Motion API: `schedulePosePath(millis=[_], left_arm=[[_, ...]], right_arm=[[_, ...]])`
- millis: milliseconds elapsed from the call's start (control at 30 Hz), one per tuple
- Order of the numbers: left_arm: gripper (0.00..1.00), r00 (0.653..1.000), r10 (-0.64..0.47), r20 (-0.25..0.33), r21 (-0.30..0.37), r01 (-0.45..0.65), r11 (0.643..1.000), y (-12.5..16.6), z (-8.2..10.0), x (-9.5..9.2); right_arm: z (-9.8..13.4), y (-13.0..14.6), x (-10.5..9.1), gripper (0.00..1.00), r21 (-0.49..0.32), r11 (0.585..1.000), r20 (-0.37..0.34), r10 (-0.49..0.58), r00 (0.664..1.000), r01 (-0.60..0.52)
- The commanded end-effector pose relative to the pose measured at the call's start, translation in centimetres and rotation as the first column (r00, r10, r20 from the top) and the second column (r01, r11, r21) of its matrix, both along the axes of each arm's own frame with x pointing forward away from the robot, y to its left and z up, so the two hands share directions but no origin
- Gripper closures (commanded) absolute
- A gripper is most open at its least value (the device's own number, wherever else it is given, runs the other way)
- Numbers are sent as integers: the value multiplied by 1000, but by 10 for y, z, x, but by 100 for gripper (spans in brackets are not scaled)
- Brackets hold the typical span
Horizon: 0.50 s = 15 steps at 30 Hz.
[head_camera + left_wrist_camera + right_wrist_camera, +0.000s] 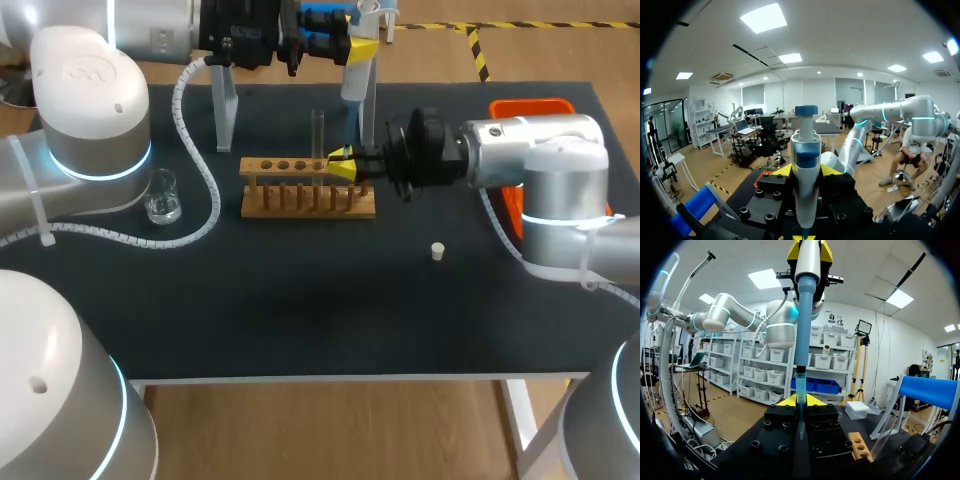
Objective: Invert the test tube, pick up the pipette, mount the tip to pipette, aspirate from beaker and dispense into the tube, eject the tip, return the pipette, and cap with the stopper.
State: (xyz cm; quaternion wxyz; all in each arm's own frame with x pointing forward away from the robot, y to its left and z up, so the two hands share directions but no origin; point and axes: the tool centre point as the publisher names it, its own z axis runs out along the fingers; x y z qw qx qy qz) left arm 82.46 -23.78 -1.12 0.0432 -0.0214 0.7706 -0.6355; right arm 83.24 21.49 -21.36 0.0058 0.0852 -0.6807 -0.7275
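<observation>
Left gripper (pixel 358 47), jaws clamped on the pipette (pixel 352 88), holds it above the rack's (pixel 300 200) right end. The right gripper (pixel 342 165) is there too, jaws' hold unclear. Test tube (pixel 318 130) upright in rack; stopper (pixel 437 251) loose, well right: capping remains.

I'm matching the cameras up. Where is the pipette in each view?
Head view: pipette upright by the rack, in the left claw.
Left wrist view: upright in that claw, close up.
Right wrist view: hanging above the right claw, which grips its tip.
Shared landmark: the left claw's yellow tips.
</observation>
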Motion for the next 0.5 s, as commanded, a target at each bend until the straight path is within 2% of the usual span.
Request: schedulePosePath(millis=[33,500], left_arm=[[100,1000,1,1,-2,-1,1000,1,-1,-1],[100,1000,1,1,-2,-1,1000,1,-1,-1]], right_arm=[[3,-1,0,100,3,1000,3,-3,1000,3],[10,1,0,100,20,1000,-28,-6,1000,6]])
